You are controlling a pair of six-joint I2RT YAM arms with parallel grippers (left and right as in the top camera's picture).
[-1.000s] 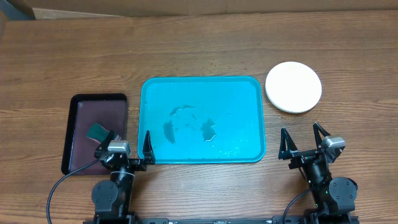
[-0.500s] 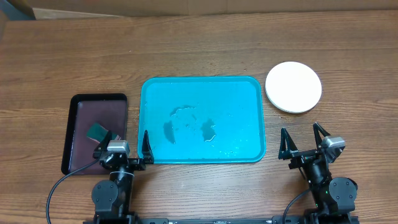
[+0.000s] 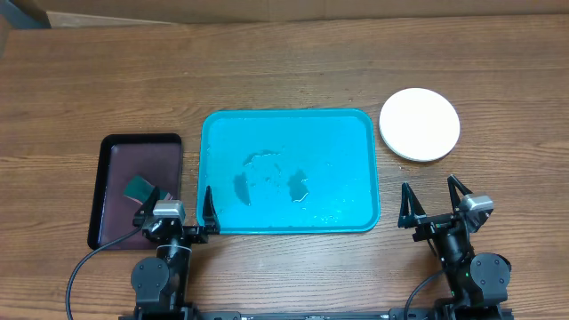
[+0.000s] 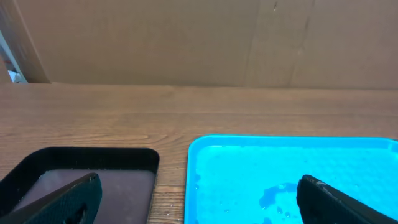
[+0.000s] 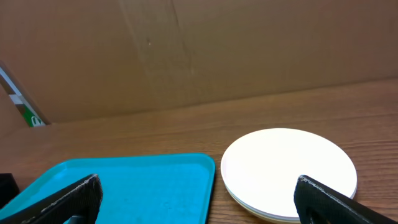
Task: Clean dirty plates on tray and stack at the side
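The plates (image 3: 420, 124) sit in one stack on the desk (image 3: 284, 71), just off the right end of the blue tray (image 3: 356, 142). The top one is white. From the right wrist view you can see the edges of more plates (image 5: 289, 174) under it. The tray (image 5: 155, 180) has no plates on it, only some wet spots. The right gripper (image 3: 436, 203) rests near the front edge of the desk, and the stack lies ahead of it, well apart from its fingers (image 5: 336, 202). Those fingers are spread wide and hold nothing. The left gripper (image 3: 182, 206) sits by the front left corner of the tray, next to a dark tray (image 3: 120, 178) with a small green pad (image 3: 139, 188) in it. Its fingers (image 4: 59, 199) are spread wide too, and empty.
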